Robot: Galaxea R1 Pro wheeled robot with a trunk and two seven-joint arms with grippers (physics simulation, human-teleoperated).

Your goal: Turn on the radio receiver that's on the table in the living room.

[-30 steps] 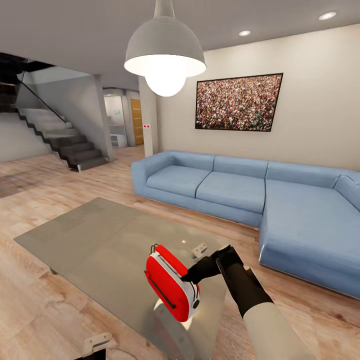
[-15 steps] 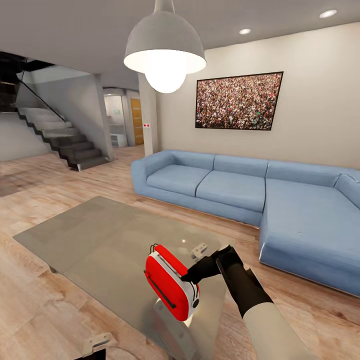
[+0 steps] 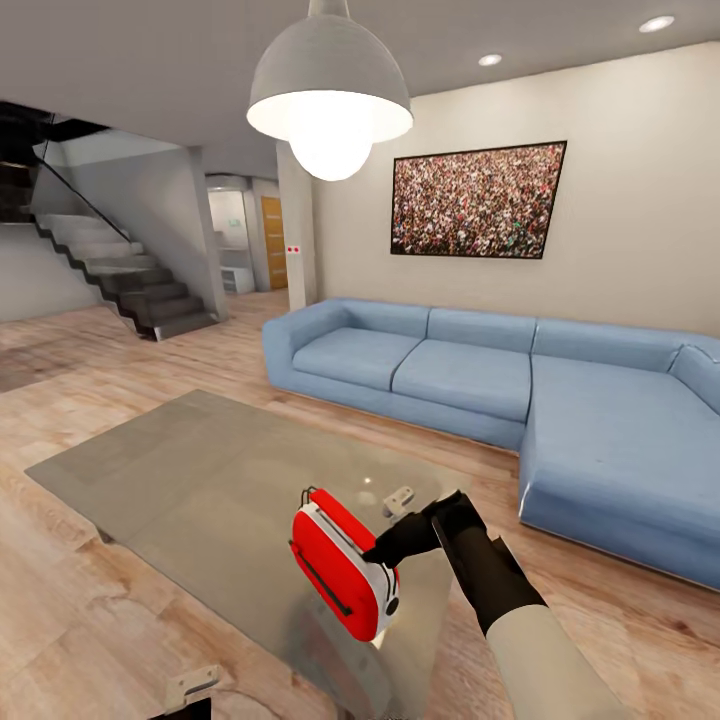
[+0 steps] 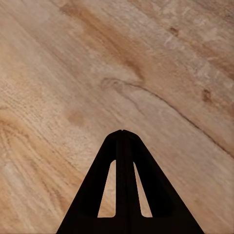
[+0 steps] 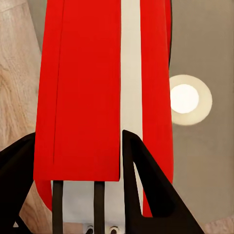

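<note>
At near edge of coffee table (image 3: 180, 480), living room: radio receiver (image 3: 345, 565) tilted up, right pincer (image 5: 78, 180) clamped on its body. Left pincer (image 4: 122, 141) closed over floor. Step: switching on. Next: press knob end panel, likely near-right end.

A blue L-shaped sofa (image 3: 500, 400) stands against the beige wall (image 3: 620, 180). Above the sofa hangs a framed crowd picture (image 3: 477, 201). A lit white dome pendant lamp (image 3: 329, 100) hangs in front of the sofa. Far beyond the sofa's end, a dark staircase (image 3: 130, 280) rises. Light wood floor (image 3: 80, 620) spreads around.
</note>
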